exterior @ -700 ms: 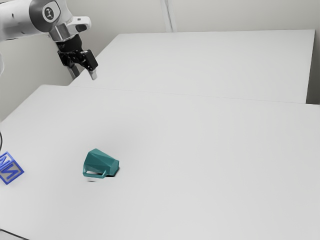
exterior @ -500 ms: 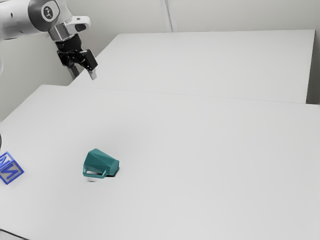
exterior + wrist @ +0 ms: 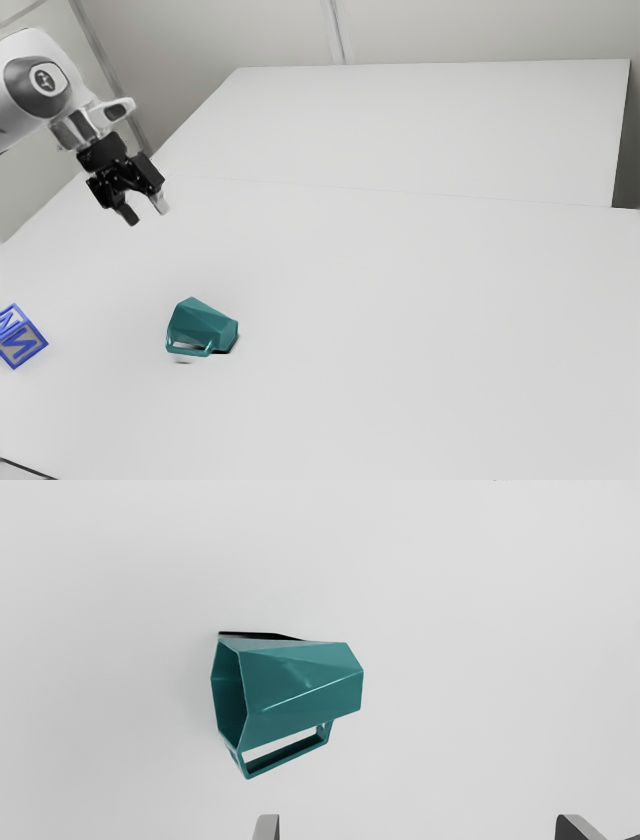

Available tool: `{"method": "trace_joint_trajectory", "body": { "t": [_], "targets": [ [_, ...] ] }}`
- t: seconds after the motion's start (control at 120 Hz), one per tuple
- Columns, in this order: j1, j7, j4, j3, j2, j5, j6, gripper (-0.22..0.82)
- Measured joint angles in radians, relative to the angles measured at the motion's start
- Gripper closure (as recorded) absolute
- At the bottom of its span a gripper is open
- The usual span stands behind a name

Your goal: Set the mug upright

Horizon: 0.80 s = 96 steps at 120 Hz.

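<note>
My gripper [image 3: 146, 215] hangs in the air in the exterior view's upper left, well above the table and apart from the mug. A teal faceted mug [image 3: 203, 326] lies on its side on the table, its handle toward the exterior view's bottom edge. In the wrist view the mug [image 3: 300, 685] shows its dark open mouth at one end and its handle along the side nearer the fingers. The gripper [image 3: 417, 827] is open, its two fingertips wide apart with nothing between them.
A blue and grey letter block [image 3: 18, 337] sits at the exterior view's left edge, some way from the mug. A dark cable runs by the lower left corner. The white table [image 3: 400, 330] spreads around the mug.
In the exterior view my hand has moved down and to the left, and it has tilted; both fingers now show there. The mug and the block have stayed where they were.
</note>
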Motion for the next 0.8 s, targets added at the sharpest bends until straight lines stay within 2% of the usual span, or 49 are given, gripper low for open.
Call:
{"method": "trace_joint_trajectory", "body": {
  "t": [0.192, 0.4, 0.8],
  "targets": [
    [0.115, 0.092, -0.125, 0.042, 0.056, -0.152, 0.059, 0.0],
    [0.071, 0.197, -0.227, 0.057, 0.09, -0.238, 0.142, 0.0],
    [0.098, 0.351, -0.312, 0.057, 0.154, -0.352, 0.198, 0.0]
  ]
}}
